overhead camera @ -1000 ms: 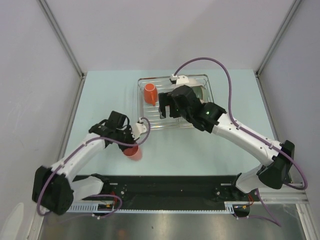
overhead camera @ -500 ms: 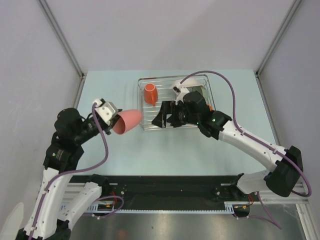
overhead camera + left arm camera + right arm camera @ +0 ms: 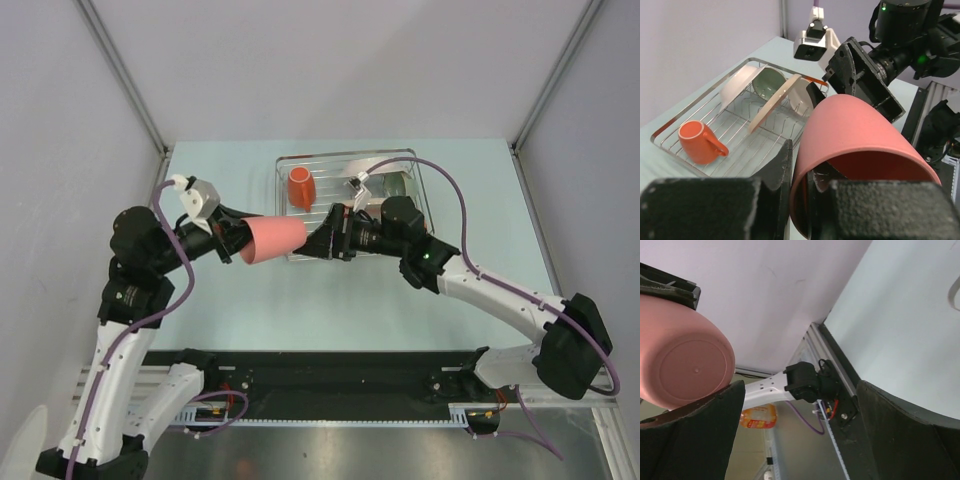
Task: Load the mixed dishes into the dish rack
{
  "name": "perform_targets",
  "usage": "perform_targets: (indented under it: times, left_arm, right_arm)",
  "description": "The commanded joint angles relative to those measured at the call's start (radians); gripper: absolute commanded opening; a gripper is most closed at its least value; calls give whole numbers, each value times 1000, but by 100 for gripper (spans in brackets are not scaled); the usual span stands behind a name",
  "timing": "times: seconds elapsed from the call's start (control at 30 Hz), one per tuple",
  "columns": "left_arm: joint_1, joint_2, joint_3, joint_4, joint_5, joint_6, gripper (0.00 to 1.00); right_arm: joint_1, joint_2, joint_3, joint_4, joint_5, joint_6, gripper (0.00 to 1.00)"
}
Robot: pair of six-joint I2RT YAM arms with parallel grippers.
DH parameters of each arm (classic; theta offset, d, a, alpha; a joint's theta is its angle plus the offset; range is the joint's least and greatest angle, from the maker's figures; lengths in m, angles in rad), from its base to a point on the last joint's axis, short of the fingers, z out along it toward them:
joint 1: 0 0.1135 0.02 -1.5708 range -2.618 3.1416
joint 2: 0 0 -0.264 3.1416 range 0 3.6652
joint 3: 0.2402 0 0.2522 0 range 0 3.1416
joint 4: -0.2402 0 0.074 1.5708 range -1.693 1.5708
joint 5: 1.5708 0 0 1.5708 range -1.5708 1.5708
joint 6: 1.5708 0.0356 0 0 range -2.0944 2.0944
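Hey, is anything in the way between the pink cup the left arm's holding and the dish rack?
Yes. The open right gripper sits directly between the base of the pinkish cup and the near edge of the dish rack, with its jaws facing the cup. The left gripper grips the cup at its rim.

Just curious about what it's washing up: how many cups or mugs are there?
2. An orange mug stands upside down in the rack, at its left end. A pink cup is gripped sideways by the left gripper, near the rack. More may be hidden.
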Motion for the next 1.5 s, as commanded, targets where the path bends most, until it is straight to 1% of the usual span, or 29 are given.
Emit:
perform_targets:
  times: [0.0,0.1,0.17,0.27,0.3,0.4,0.47,0.5,0.7,0.73,0.77,0.87,0.93,1.07,1.13,1.27,1.3,1.47]
  left_arm:
    - [16,7,-32,62,113,-72,0]
    - [32,1,-54,83,123,-83,0]
    - [61,4,-61,100,151,-102,0]
    - [126,7,-67,120,201,-139,0]
    - [174,9,-74,140,223,-149,0]
    - [219,10,-103,148,263,-152,0]
    - [219,12,-129,157,274,-167,0]
    - [219,13,-139,202,280,-190,0]
    - [206,56,-184,402,343,-366,0]
    - [205,62,-181,417,352,-383,0]
    - [203,66,-179,443,367,-415,0]
    - [202,67,-172,464,415,-446,0]
    - [193,66,-170,453,436,-442,0]
    - [173,66,-198,433,438,-423,0]
    - [157,64,-213,431,430,-414,0]
    - [140,61,-224,418,418,-394,1]
    - [139,59,-224,418,420,-393,0]
    - [139,50,-227,410,418,-382,0]
  right_arm:
    - [-9,-32,-42,322,-77,178,100]
    - [-28,-29,-74,380,-94,242,100]
    - [-49,-40,-96,390,-97,260,100]
    - [-92,-81,-165,451,-115,321,100]
    - [-104,-96,-200,491,-123,351,100]
    - [-123,-168,-238,505,-126,353,100]
    - [-115,-184,-248,509,-112,352,100]
    - [-114,-185,-249,535,-109,358,100]
    - [-69,-54,-249,738,-118,474,100]
    - [-63,-15,-249,756,-123,485,100]
    - [-58,0,-249,776,-126,491,100]
    - [-46,32,-249,784,-134,488,100]
    - [-42,40,-249,795,-129,488,100]
    - [-43,75,-249,894,-114,531,100]
    - [-43,95,-249,940,-109,579,100]
    - [-32,166,-251,1164,-108,704,100]
    - [-29,189,-251,1189,-108,721,100]
    - [-11,210,-249,1209,-86,729,100]
